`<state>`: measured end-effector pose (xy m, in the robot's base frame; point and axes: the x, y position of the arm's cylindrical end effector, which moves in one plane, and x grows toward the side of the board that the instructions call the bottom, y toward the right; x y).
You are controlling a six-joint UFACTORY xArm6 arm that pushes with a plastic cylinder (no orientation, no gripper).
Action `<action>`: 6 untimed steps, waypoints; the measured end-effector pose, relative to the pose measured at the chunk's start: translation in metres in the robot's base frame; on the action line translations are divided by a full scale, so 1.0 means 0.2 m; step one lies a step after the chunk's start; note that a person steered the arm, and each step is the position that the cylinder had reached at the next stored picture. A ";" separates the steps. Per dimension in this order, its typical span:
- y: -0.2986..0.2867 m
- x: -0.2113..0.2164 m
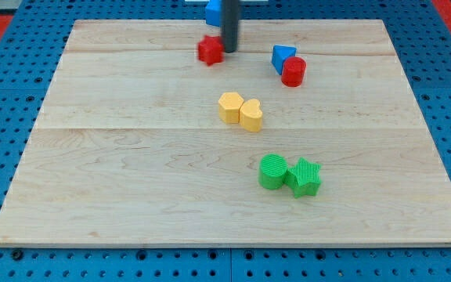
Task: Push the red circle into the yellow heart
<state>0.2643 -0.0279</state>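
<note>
On the pale wooden counter (pixel 131 180), the red circular block (pixel 294 71) sits near the view's top right, touching a blue triangular block (pixel 282 57), well apart from the yellow heart-shaped block (pixel 250 115), which touches a yellow hexagonal block (pixel 230 106). My tip (pixel 230 49), a plain rod end effector with nothing to spread or pinch, moves beside a red star-like block (pixel 210 50), away from the circle. Judging from this, the push has not begun: reaching the circle's far side and driving it down-left remains.
</note>
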 end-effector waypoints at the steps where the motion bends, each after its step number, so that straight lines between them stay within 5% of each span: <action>1: 0.18 -0.07; 2: 0.73 -0.16; 3: 0.99 0.06; 4: 0.78 0.29; 6: 0.37 0.24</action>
